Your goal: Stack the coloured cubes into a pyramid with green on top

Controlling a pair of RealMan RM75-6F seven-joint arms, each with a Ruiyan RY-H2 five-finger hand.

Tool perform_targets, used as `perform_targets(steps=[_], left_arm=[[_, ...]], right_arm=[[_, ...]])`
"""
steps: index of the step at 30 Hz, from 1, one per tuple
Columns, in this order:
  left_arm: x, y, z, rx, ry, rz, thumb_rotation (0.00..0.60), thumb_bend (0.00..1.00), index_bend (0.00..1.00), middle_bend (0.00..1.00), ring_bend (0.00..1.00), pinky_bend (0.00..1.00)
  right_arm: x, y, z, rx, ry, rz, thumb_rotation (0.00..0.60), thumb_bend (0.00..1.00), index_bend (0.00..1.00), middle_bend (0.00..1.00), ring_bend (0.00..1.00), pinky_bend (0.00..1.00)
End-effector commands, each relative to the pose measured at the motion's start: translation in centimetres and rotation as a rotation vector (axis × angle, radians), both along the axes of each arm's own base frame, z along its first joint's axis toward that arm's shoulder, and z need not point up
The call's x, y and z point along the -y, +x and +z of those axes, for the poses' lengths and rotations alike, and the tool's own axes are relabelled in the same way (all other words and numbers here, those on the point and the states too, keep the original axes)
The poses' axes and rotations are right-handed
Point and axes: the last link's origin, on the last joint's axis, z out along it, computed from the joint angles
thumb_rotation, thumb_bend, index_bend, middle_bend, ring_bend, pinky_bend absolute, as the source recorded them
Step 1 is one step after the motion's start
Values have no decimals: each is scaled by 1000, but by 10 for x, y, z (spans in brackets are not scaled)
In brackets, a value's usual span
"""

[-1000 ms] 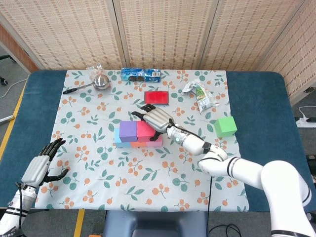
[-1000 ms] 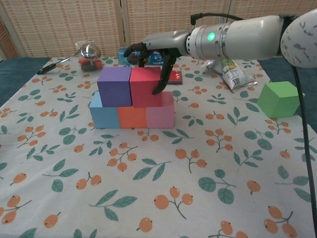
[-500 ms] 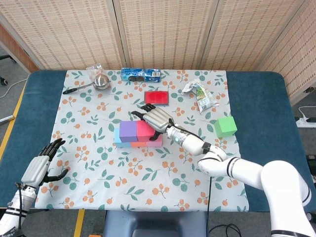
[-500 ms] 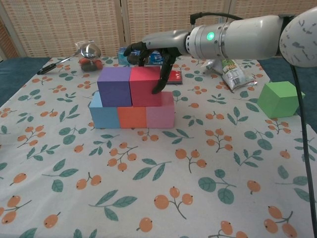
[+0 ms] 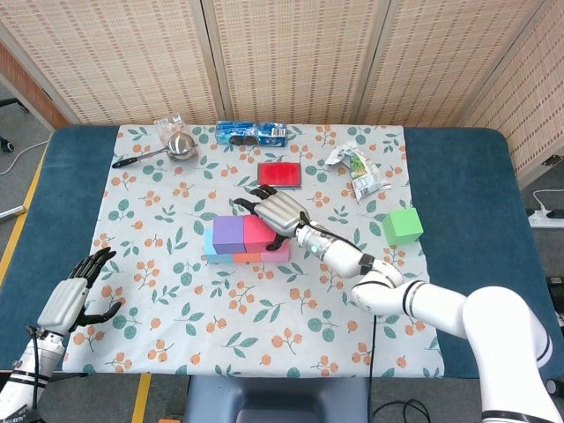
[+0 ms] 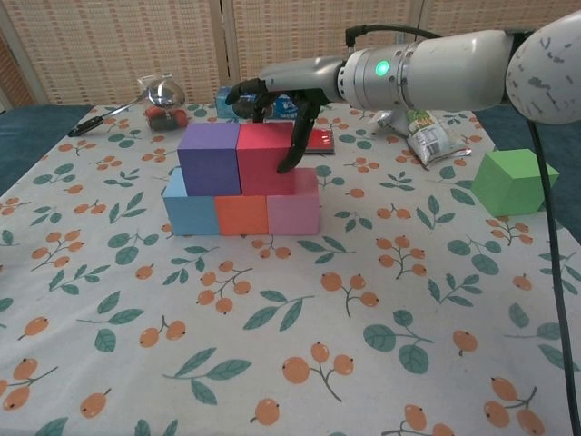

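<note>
A bottom row of a blue cube [image 6: 189,211], an orange cube [image 6: 241,214] and a pink cube [image 6: 293,205] sits mid-table. On it stand a purple cube [image 6: 209,159] and a red cube [image 6: 261,158] side by side. My right hand [image 6: 277,95] reaches over the red cube [image 5: 256,232], thumb down its right side and fingers behind it, open, not gripping it. The green cube [image 6: 513,182] stands alone to the right, also in the head view [image 5: 403,226]. My left hand [image 5: 75,295] hovers open off the cloth's near left corner.
A flat red box [image 5: 280,174] lies just behind the stack. A blue biscuit pack [image 5: 251,133] and a metal ladle [image 5: 181,145] lie at the back. A snack packet [image 5: 361,169] lies back right. Bare floral cloth [image 6: 290,345] spreads in front.
</note>
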Motion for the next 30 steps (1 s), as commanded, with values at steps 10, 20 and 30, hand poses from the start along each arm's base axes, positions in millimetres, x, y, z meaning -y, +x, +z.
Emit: perform_targets(steps=[10, 20, 30], left_arm=[[1, -1, 0, 3, 4, 2, 600, 311, 65, 0, 0, 97], [1, -1, 0, 1, 3, 0, 600, 311, 64, 0, 0, 97], [1, 0, 0, 2, 3, -4, 600, 311, 65, 0, 0, 97]], right_arm=[[-1, 0, 0, 0, 1, -8, 600, 92, 0, 281, 13, 0], [-1, -1, 1, -1, 0, -18, 600, 55, 0, 229, 0, 0], [-4, -2, 6, -1, 6, -35, 600, 54, 0, 229, 0, 0]])
